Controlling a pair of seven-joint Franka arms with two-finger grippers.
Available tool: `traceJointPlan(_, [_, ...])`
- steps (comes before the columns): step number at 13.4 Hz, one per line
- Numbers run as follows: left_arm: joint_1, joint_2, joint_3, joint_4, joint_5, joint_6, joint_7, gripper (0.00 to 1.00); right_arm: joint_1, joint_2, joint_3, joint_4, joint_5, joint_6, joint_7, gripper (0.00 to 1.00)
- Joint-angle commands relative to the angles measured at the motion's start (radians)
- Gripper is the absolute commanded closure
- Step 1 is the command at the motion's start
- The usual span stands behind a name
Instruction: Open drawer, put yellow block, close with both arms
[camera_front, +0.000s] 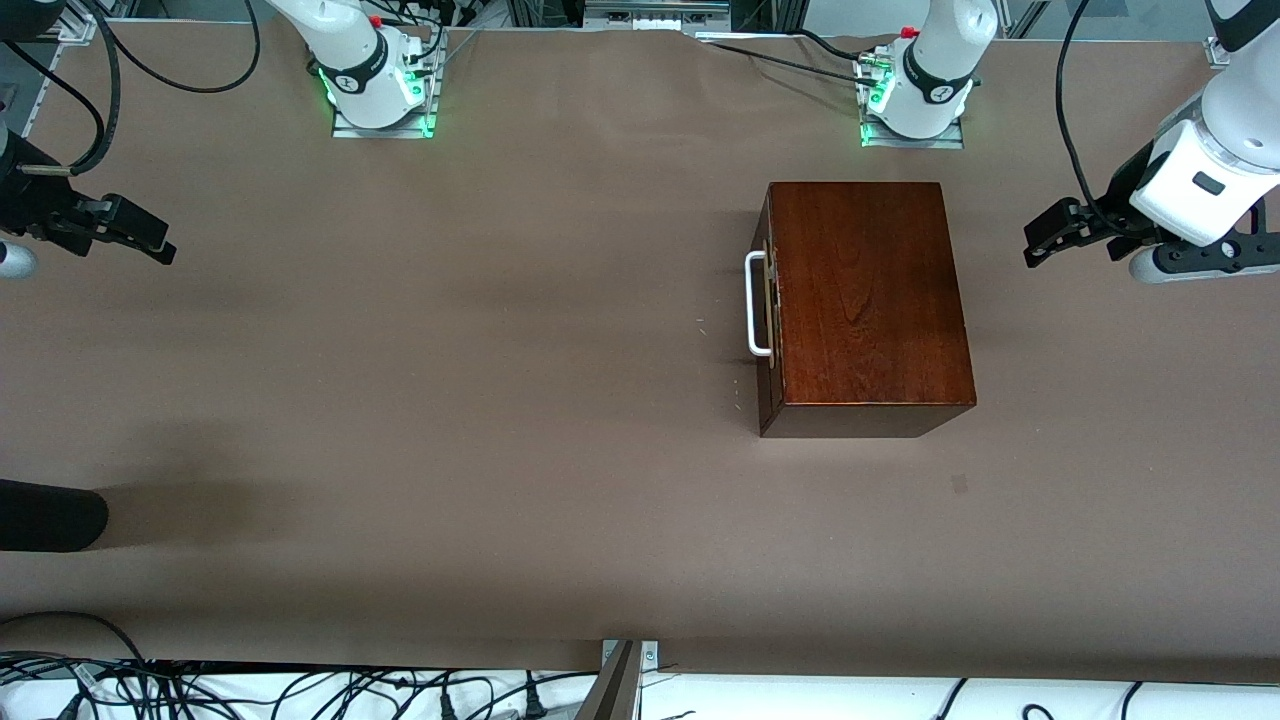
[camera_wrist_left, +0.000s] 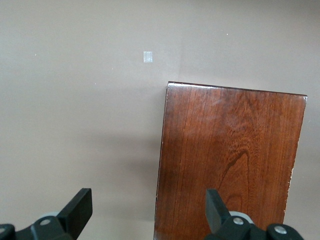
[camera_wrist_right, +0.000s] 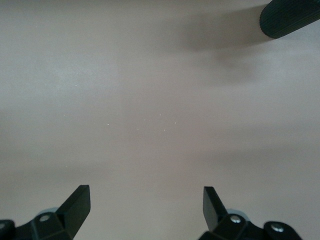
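Left wrist view: left gripper (camera_wrist_left: 145, 212) spread wide, holding nothing, both fingers (camera_wrist_left: 77, 207) apart with bare surface (camera_wrist_left: 75, 110) and one edge of the wooden box (camera_wrist_left: 230, 160) between them. Glossy reddish-brown top of the box filling much of that view; a small pale square mark (camera_wrist_left: 147, 57) on the surface near one corner of the box.

Right wrist view: right gripper (camera_wrist_right: 146, 210) likewise spread wide and empty, over bare surface only; a dark rounded object (camera_wrist_right: 290, 17) at the edge of the view, casting a soft shadow.

Front view: left gripper (camera_front: 1045, 240) up in the air at the left arm's end of the surface, clear of the box. Right gripper (camera_front: 150, 240) up at the right arm's end, well apart from the box. Both arms waiting at the sides. Box on the surface just in front of the left arm's base. Drawer (camera_front: 768, 300) pushed in, dark front flush with the box, white bar handle (camera_front: 756, 303) facing the right arm's end. Dark rounded object (camera_front: 50, 515) lying near the right arm's end, nearer to the front camera. Yellow block not seen in any view.
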Motion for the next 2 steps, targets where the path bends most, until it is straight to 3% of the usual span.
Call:
traceJointPlan(1, [-0.012, -0.02, 0.014, -0.019, 0.011, 0.011, 0.018, 0.0, 0.0, 0.001, -0.009, 0.011, 0.015, -0.016, -0.01, 0.0])
traceJointPlan(2, [-0.012, -0.017, 0.014, -0.01, 0.011, 0.011, 0.019, 0.0, 0.0, 0.001, -0.014, 0.011, 0.015, -0.016, -0.01, 0.0])
